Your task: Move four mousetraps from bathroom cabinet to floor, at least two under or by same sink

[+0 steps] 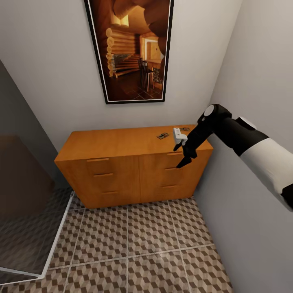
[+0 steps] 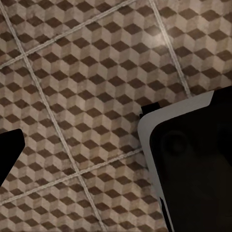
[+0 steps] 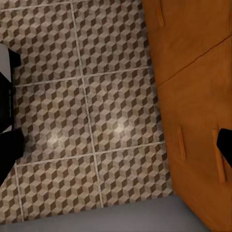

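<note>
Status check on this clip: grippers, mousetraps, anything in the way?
Right gripper hangs before the cabinet front, holding nothing; jaw state unclear. Two mousetraps on cabinet top, right end. Floor ahead unobstructed.

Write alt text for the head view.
A black-and-white right robot arm reaches its gripper over the front right edge of a low orange-brown wooden cabinet, where small flat mousetraps lie on top. A framed log-cabin picture hangs above; cube-patterned tile floor lies below.
</note>
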